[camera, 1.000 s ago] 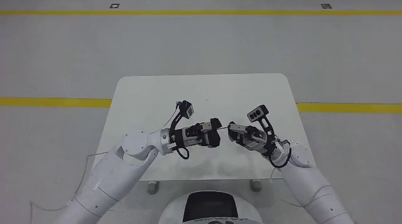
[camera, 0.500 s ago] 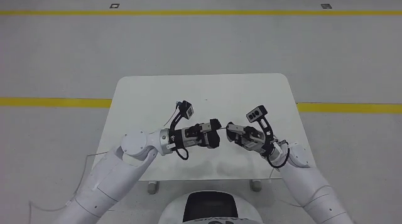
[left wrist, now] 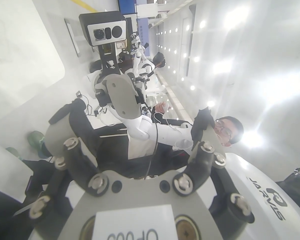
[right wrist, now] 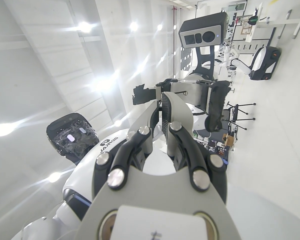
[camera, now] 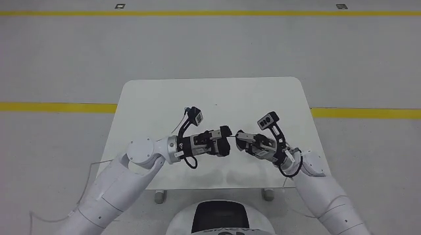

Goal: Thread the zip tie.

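- Right gripper [camera: 242, 140] has edged closer to the left gripper [camera: 225, 145], above the middle of the tabletop.
- It pinches a thin dark strip, seemingly the zip tie [right wrist: 161, 102]; the left one is spread wide, likely to receive it.

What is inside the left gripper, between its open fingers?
The left gripper is wide open. Just outside its fingers stands the tip of the right gripper, shut. A thin dark strip, seemingly the zip tie, reaches from the right fingers in between the left ones.

The left gripper [camera: 227, 142] gapes wide facing the right gripper [camera: 239, 137], whose 2 fingers pinch together.
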Robot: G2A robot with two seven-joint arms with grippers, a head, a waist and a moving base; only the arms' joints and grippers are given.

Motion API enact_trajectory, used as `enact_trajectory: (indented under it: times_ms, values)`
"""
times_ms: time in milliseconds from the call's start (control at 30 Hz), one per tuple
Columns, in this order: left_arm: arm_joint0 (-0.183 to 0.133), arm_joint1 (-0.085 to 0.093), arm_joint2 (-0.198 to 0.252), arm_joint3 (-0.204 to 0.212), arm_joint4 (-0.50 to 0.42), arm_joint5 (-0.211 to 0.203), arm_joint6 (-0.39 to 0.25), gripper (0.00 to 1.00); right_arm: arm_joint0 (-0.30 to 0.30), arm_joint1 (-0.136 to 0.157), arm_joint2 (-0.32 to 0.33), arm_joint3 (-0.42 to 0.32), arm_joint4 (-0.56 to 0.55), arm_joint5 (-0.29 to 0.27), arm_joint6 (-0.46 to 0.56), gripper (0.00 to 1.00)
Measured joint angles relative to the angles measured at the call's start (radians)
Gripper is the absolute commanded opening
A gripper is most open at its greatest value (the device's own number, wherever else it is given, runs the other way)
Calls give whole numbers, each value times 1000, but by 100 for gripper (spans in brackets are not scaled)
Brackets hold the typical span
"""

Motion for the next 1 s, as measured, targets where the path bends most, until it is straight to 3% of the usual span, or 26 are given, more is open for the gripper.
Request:
enact_trajectory:
  times_ms: [67, 200, 633, 867, 1000]
  values:
    - [0, 0, 1, 0, 1, 0, 0, 85, -1, 1, 3, -2, -7, 4, 1, 0]
    - [0, 1, 4, 0, 3, 3, 0, 78, -4, 3, 8, -5, -18, 12, 4, 0]
    - [-3, 4, 11, -1, 4, 11, -2, 66, -14, 11, 25, -19, -65, 23, -3, 0]
    - [-5, 6, 14, -2, 9, 19, -3, 49, -18, 15, 33, -25, -87, 26, -10, 0]
    - [-7, 8, 16, 0, 14, 25, -5, 46, -19, 17, 39, -25, -95, 26, -12, 0]
